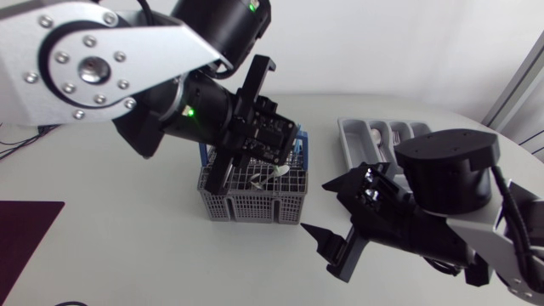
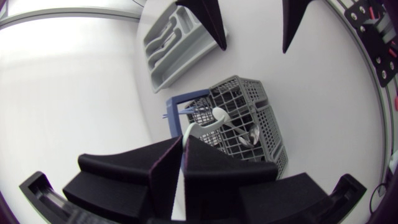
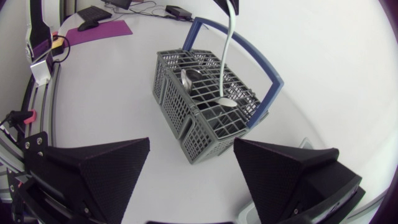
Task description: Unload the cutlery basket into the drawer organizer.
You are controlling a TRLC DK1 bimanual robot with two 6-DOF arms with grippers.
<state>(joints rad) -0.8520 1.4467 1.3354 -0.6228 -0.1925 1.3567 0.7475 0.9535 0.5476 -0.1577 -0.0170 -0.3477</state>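
Note:
A grey cutlery basket (image 1: 255, 197) with a blue handle stands mid-table. Right over it my left gripper (image 1: 242, 166) is shut on the bowl end of a white spoon (image 2: 214, 117). The spoon hangs with its handle down toward the basket (image 3: 186, 124), as the right wrist view shows for the spoon (image 3: 226, 56). A metal spoon (image 3: 189, 78) and other cutlery lie in the basket. My right gripper (image 1: 328, 210) stands open just right of the basket, nothing between its fingers (image 3: 106, 168). The grey drawer organizer (image 1: 382, 136) lies at the back right with some cutlery in it.
A purple mat (image 1: 25, 229) lies at the table's left front edge. The organizer (image 2: 171, 43) sits beyond the basket (image 2: 255, 124) as seen from the left wrist. My right arm's bulky body covers the table's right front.

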